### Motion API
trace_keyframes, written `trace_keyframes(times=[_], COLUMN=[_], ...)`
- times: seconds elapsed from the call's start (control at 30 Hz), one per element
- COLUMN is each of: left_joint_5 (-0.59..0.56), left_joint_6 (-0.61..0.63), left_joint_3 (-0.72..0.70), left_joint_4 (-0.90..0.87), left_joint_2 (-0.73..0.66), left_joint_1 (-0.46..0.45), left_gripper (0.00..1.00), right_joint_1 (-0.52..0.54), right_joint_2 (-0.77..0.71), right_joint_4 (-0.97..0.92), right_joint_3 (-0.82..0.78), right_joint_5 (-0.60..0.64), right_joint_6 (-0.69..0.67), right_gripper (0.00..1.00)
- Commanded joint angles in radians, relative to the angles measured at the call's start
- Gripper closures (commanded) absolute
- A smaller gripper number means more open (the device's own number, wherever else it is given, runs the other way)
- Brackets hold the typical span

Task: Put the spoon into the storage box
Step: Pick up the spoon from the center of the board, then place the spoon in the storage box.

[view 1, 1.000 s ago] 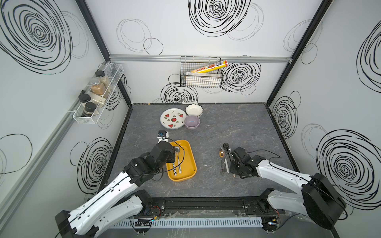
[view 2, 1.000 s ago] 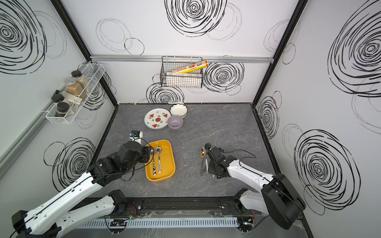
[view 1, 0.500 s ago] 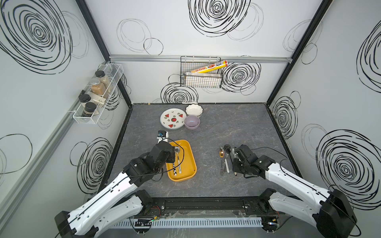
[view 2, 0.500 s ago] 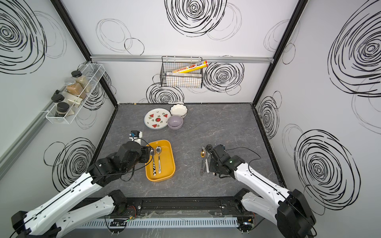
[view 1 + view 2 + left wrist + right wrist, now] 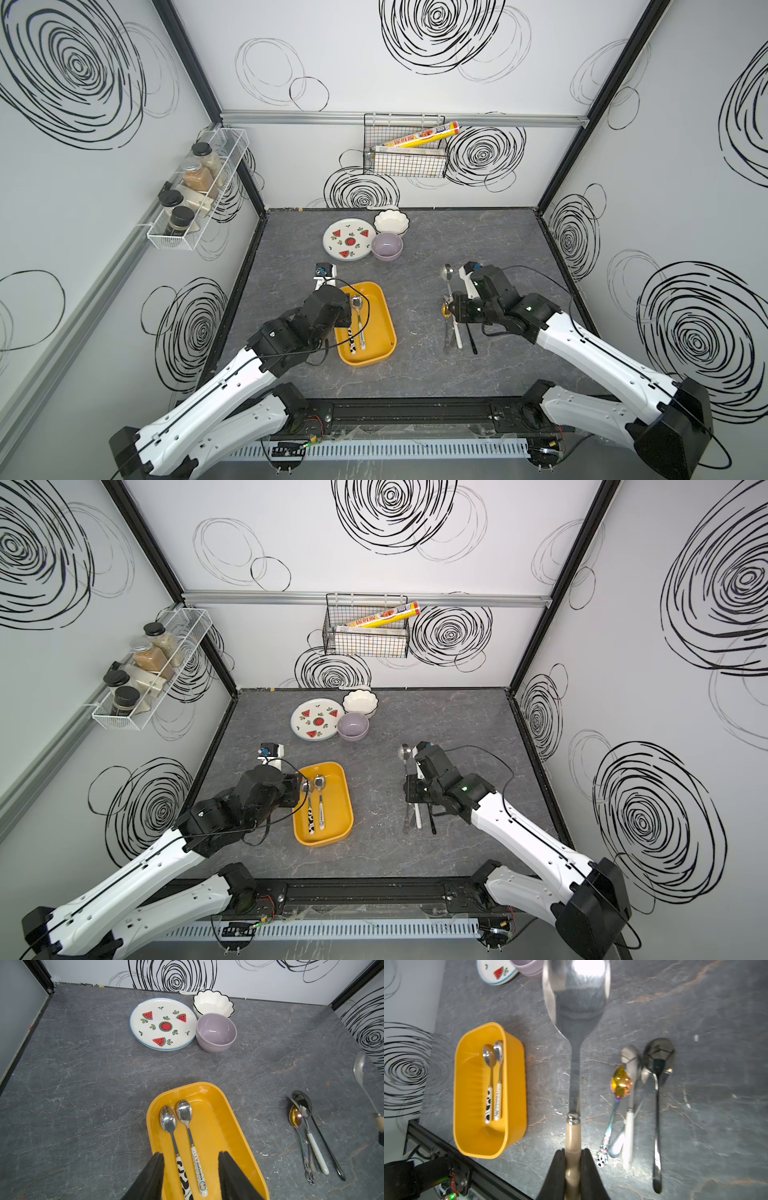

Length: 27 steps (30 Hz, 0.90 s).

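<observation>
While our right gripper [image 5: 572,1153] pinches the beige handle of the spoon [image 5: 574,1076] between narrow jaws, the spoon's steel bowl points toward the back wall and appears lifted clear of the table [image 5: 415,374]. We see it over bare tabletop between the storage box [image 5: 380,330] and a cluster of loose spoons [image 5: 314,1147], apart from the box and not yet inside it. Our left gripper [image 5: 190,1155] hangs over the left edge of the storage box with its fingers standing apart, gripping nothing. Between them show the patterned handles of two spoons [image 5: 169,1120] already lying side by side in the box. Those fingers do not touch the box. Farther back on the table sit the watermelon plate [image 5: 348,240], the purple bowl [image 5: 387,246] just beside it, and the white bowl [image 5: 391,221] just behind.
</observation>
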Motion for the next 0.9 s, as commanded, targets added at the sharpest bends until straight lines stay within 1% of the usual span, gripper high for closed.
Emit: trace_keyframes(times=[0.0, 0.07, 0.23, 0.43, 0.57, 0.87], left_joint_5=[-0.042, -0.049, -0.066, -0.093, -0.097, -0.086], left_joint_6=[-0.017, -0.02, -0.028, -0.041, -0.043, -0.038], left_joint_3=[-0.002, 0.0, 0.001, 0.002, 0.0, 0.0], left_joint_4=[0.007, 0.004, 0.001, -0.005, -0.003, 0.0], left_joint_2=[-0.019, -0.027, -0.05, -0.083, -0.094, -0.079], left_joint_1=[0.009, 0.013, 0.028, 0.042, 0.049, 0.058], left_gripper=[0.51, 0.5, 0.5, 0.51, 0.5, 0.5], right_joint_1=[0.076, 0.136, 0.28, 0.392, 0.416, 0.417], right_joint_2=[0.064, 0.128, 0.317, 0.532, 0.641, 0.811], right_joint_4=[0.089, 0.126, 0.154, 0.177, 0.161, 0.14], right_joint_3=[0.05, 0.086, 0.207, 0.324, 0.397, 0.493], right_joint_5=[-0.035, -0.035, 0.024, 0.052, 0.069, 0.112], right_joint_6=[0.02, 0.042, 0.074, 0.146, 0.17, 0.185], right_gripper=[1.0, 1.0, 1.0, 1.0, 1.0, 1.0])
